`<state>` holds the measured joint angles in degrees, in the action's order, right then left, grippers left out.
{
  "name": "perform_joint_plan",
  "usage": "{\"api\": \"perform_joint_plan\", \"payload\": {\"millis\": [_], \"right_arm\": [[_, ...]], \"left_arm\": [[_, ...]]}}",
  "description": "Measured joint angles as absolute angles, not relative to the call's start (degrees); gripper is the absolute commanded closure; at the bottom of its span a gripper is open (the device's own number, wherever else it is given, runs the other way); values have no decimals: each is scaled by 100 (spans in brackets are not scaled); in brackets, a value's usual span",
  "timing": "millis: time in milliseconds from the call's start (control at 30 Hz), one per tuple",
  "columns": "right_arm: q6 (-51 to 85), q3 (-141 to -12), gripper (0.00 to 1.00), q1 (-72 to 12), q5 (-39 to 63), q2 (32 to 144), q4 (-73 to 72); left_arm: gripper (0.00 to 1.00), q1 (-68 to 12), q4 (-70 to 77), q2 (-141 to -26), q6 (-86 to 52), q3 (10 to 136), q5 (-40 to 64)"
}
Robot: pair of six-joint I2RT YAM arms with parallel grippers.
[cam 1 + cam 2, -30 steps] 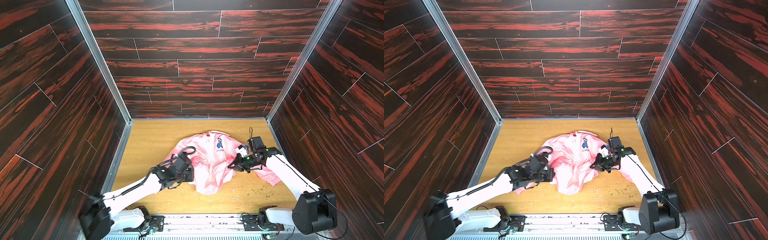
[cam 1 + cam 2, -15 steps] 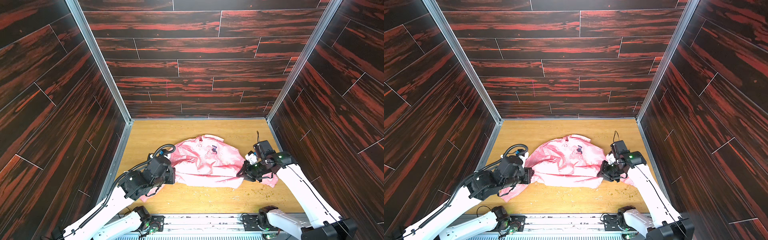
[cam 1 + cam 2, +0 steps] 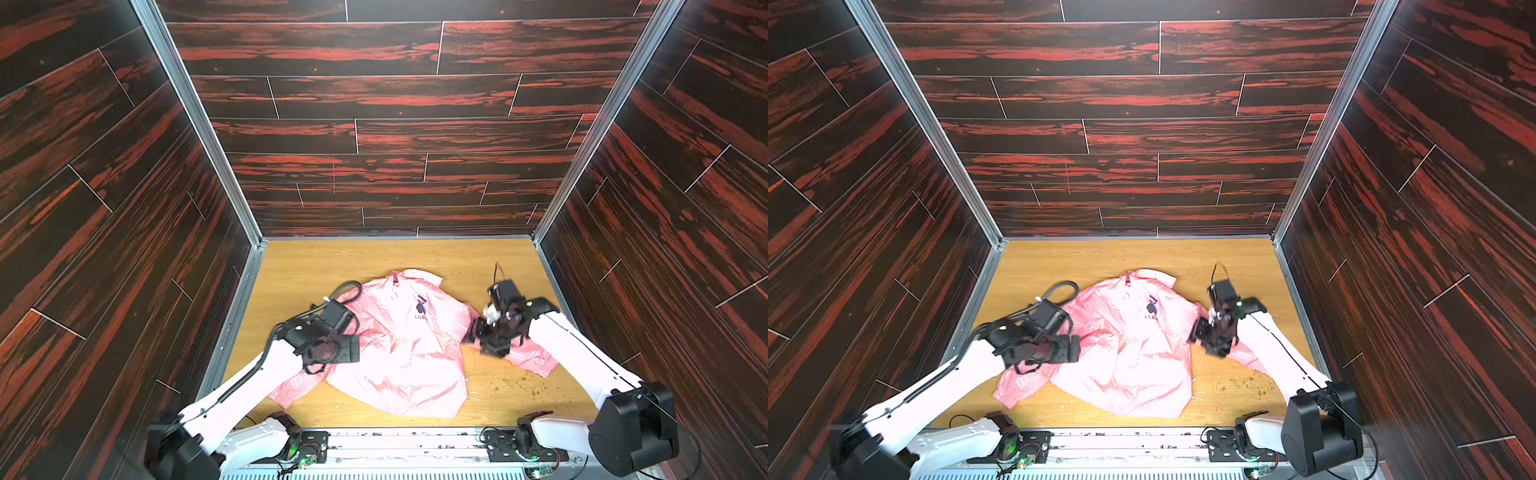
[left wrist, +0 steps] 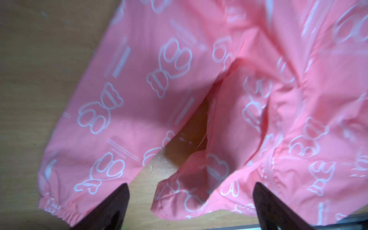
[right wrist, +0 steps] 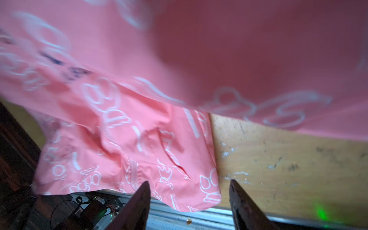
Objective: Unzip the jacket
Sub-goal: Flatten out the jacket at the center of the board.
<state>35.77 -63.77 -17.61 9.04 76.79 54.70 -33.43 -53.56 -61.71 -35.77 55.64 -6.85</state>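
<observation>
On the wooden tabletop (image 3: 332, 266), the jacket (image 3: 407, 353) lies spread flat with its chest logo (image 3: 420, 307) up. In both top views its collar points toward 12 o'clock and its hem toward 6. At 9 o'clock of the garment's body the left gripper (image 3: 353, 348) hangs over the fabric edge, so the jacket stretches away from it toward 3 o'clock. In the left wrist view its fingers (image 4: 111, 209) stand spread, pinching nothing, with pink cloth and the zipper (image 4: 268, 175) beneath. At 3 o'clock of the jacket the right gripper (image 3: 484, 345) sits above the sleeve (image 3: 536, 361) — jaws parted and empty — and the hem corner (image 5: 209, 189) lies just past its tips.
</observation>
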Motion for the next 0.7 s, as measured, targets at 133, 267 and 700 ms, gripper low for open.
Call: {"api": "perform_joint_plan", "payload": {"millis": [133, 267, 700], "right_arm": [[2891, -8960, 21, -1597, 801, 9118, 5553], [2397, -11660, 7, -1284, 1116, 11192, 5806], [1428, -15308, 75, -1750, 1214, 15074, 7365]], "left_arm": [[0, -2961, -5330, -6370, -3129, 6729, -864], [0, -2539, -5089, -7356, -2681, 7732, -683], [62, -2001, -4637, -10873, -2366, 9172, 740]]}}
